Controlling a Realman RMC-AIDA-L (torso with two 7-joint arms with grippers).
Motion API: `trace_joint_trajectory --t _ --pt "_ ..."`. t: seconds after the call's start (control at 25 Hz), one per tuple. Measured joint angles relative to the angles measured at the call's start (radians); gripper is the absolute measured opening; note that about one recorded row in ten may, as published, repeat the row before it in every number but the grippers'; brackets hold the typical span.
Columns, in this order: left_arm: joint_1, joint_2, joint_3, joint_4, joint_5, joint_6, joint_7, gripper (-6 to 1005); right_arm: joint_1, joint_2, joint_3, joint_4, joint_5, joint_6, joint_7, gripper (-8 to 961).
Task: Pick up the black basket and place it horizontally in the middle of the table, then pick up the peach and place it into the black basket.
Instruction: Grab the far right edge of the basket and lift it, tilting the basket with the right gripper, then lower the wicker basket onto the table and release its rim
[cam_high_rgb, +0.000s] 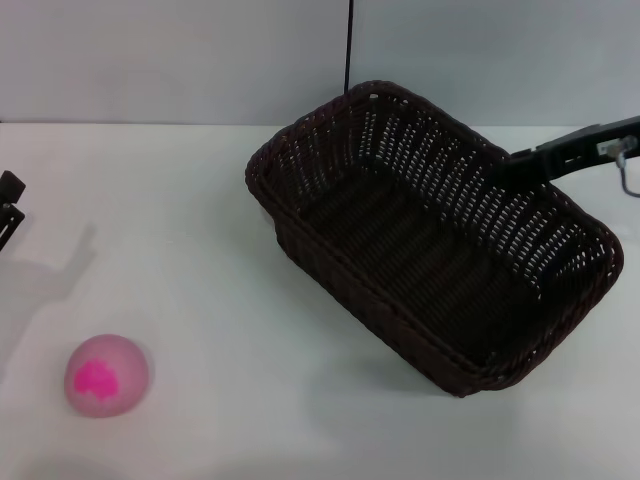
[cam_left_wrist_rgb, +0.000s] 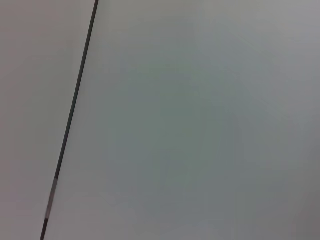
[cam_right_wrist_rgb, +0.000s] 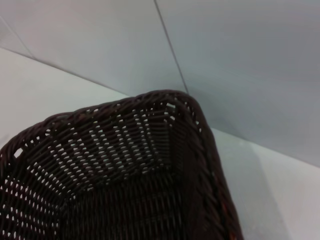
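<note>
The black basket (cam_high_rgb: 430, 235) sits diagonally on the white table (cam_high_rgb: 200, 260), right of centre, with its open top up and nothing inside. My right gripper (cam_high_rgb: 518, 157) reaches in from the right and is at the basket's far right rim, not yet closed on it. The right wrist view looks down into a corner of the basket (cam_right_wrist_rgb: 125, 170). The peach (cam_high_rgb: 107, 375), pale pink with a magenta blotch, lies on the table at the near left, well apart from the basket. My left gripper (cam_high_rgb: 8, 208) shows only partly at the left edge, far from both.
A grey wall (cam_high_rgb: 180, 60) rises behind the table, with a thin dark vertical seam (cam_high_rgb: 349, 45) above the basket. The left wrist view shows only this wall and the seam (cam_left_wrist_rgb: 70, 120). Bare tabletop lies between the peach and the basket.
</note>
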Motion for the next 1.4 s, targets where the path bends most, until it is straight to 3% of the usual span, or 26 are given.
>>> trace_joint_trajectory --t 0.56,0.64,1.16,1.4 --pt "0.002 0.000 0.001 -0.013 -0.002 -0.006 0.000 817 0.010 0.002 -0.016 0.058 -0.003 0.038 -0.043 437" --pt "0.002 0.000 0.001 -0.013 -0.001 -0.006 0.000 816 0.009 0.004 -0.025 0.058 -0.002 0.044 -0.045 210" --pt "0.011 0.000 0.001 -0.015 0.002 -0.001 0.000 805 0.007 0.021 -0.106 -0.062 0.002 -0.008 -0.187 194" --pt "0.033 0.000 0.000 -0.028 0.000 0.001 0.007 801 0.032 -0.005 -0.103 -0.080 0.091 -0.131 -0.375 191"
